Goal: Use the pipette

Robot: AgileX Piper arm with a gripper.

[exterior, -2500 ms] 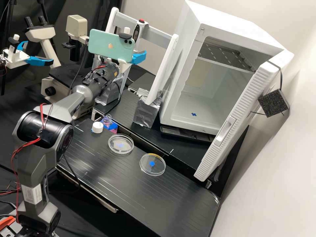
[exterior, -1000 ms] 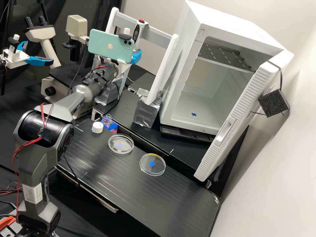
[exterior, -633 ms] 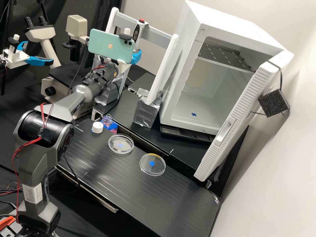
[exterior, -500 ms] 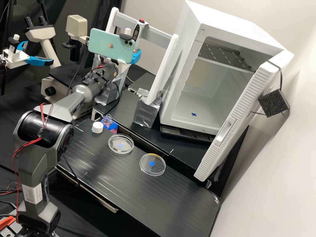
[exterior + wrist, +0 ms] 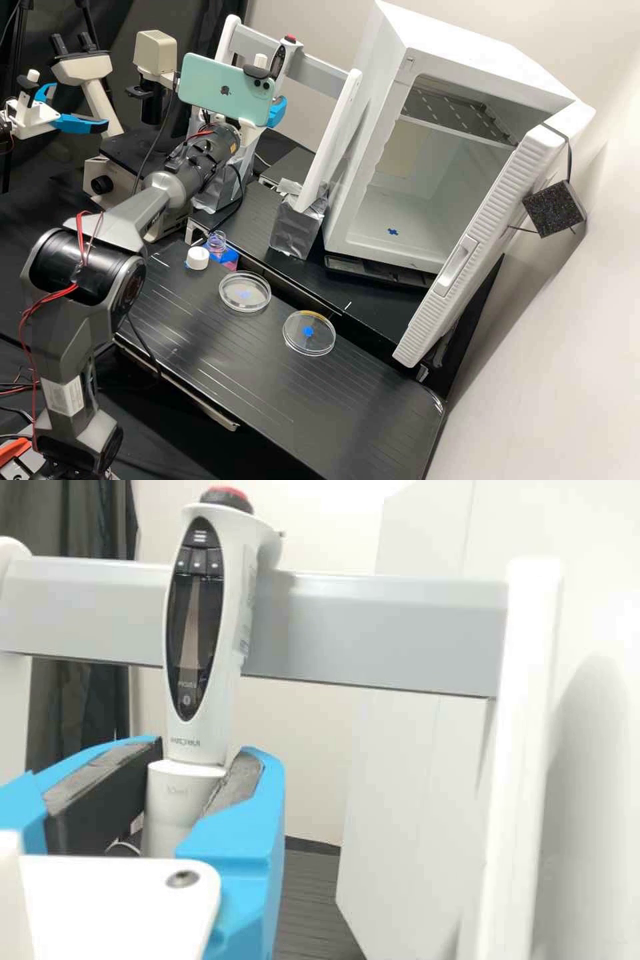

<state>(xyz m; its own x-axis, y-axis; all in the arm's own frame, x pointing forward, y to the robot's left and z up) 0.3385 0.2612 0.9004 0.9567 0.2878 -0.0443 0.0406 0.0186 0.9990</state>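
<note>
white pipette (image 5: 207, 722) snug inside the pincer (image 5: 277, 112)

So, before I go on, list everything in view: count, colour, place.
Pipette: 1, white, red-topped, in gripper
Stand: 1, white-grey, behind pipette
Bench: 1, black, under dishes
Dishes: 2, clear, on bench
Cap: 1, white, on bench
Bottle: 1, clear, beside cap
Cabinet: 1, white, open, beyond bench
Microscope: 1, cream, behind arm
Phone: 1, mint, on arm
Second arm: 1, white-blue, high view's left
Arm: 1, dark grey, beside bench
Gripper: 1, white-blue, shut on pipette
</note>
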